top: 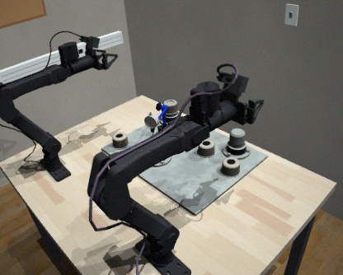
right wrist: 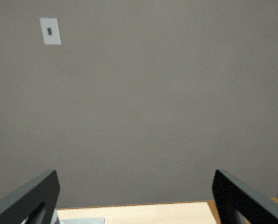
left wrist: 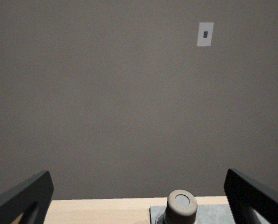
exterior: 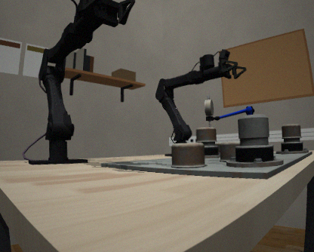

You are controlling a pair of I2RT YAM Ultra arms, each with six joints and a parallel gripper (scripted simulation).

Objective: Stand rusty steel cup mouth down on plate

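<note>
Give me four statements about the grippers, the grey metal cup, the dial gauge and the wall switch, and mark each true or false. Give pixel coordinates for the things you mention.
1. Both the left gripper (top: 110,61) (exterior: 238,71) (left wrist: 138,178) and right gripper (top: 259,106) (exterior: 127,10) (right wrist: 136,178) are open. True.
2. The grey metal cup (top: 237,134) (exterior: 253,127) sits directly on the flat grey plate (top: 173,185) (exterior: 234,172). False: a black round fixture (top: 237,150) (exterior: 254,154) is under it.
3. A blue arm (top: 163,113) (exterior: 233,113) reaches to the round dial gauge (top: 151,121) (exterior: 208,107). True.
4. The white wall switch (top: 291,15) (left wrist: 205,34) (right wrist: 50,31) is on the corkboard. False: it is on the grey wall.
</note>
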